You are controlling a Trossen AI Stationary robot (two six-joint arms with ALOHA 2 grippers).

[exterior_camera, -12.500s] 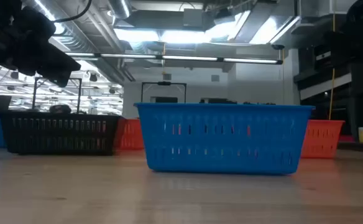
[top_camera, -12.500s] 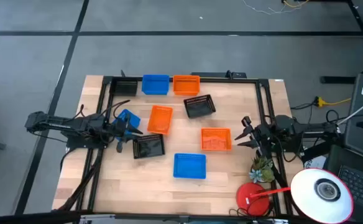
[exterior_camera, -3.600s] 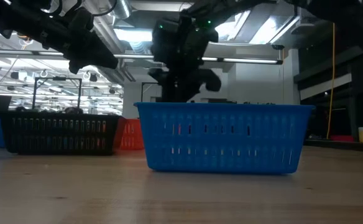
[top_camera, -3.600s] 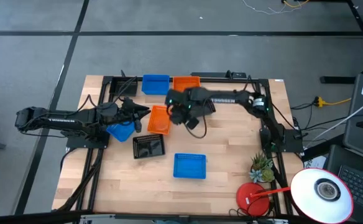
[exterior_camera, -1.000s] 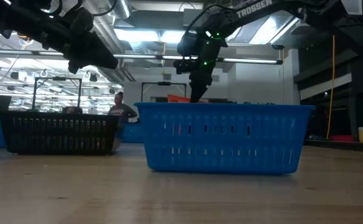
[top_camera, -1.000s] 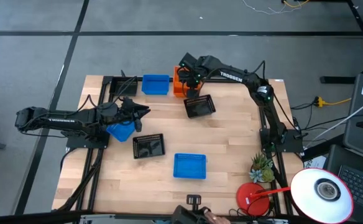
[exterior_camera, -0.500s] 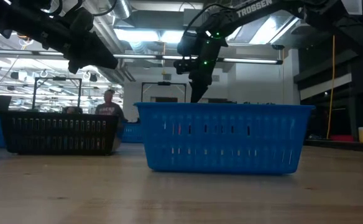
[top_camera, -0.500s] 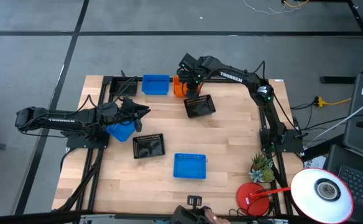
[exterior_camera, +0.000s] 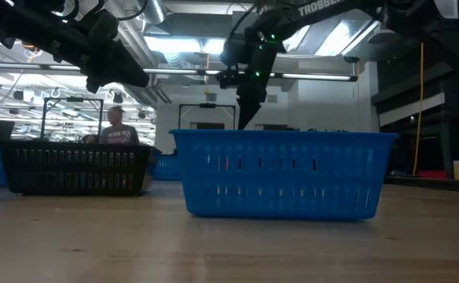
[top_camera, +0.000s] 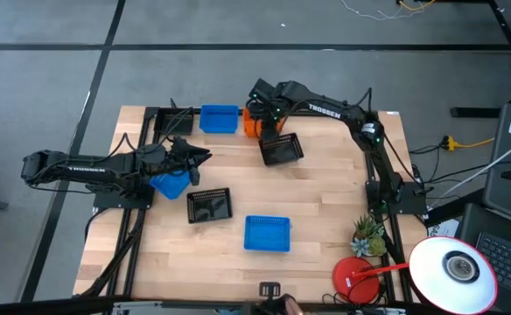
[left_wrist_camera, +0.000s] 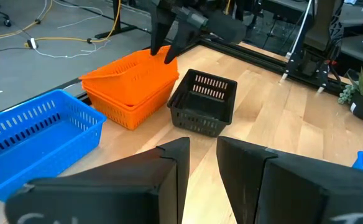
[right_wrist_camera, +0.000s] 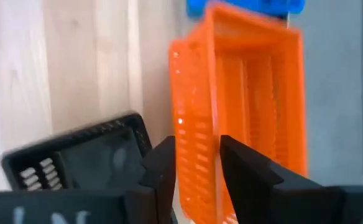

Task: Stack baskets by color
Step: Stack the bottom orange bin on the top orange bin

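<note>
The orange baskets [top_camera: 252,124] are nested in one stack [left_wrist_camera: 132,87] at the table's far edge, between a blue basket [top_camera: 219,118] and a black basket [top_camera: 282,150]. My right gripper [right_wrist_camera: 197,171] points steeply down over the stack, open, one finger on each side of the top basket's wall. Another black basket [top_camera: 208,206] and a blue one [top_camera: 266,234] rest on the table nearer the front. A third blue basket [top_camera: 170,184] lies below my left arm. My left gripper [left_wrist_camera: 201,162] hovers at the left, its fingers slightly apart and empty. My right gripper's fingertips [left_wrist_camera: 168,57] stand at the near rim of the top orange basket, coming from above. I cannot tell whether they touch it. The basket sits nested in the stack.
A red lamp base [top_camera: 353,278], a white lamp head [top_camera: 452,271] and a small plant [top_camera: 369,236] stand at the near right corner. A person's hand with a dark object [top_camera: 271,290] shows at the near edge. Bare wood lies in the table's middle and right.
The orange basket under my right gripper has sunk into the orange stack. In the low view its edge has dropped out of sight behind the blue basket, and in the high view it shows smaller. The gripper has stayed above the stack.
</note>
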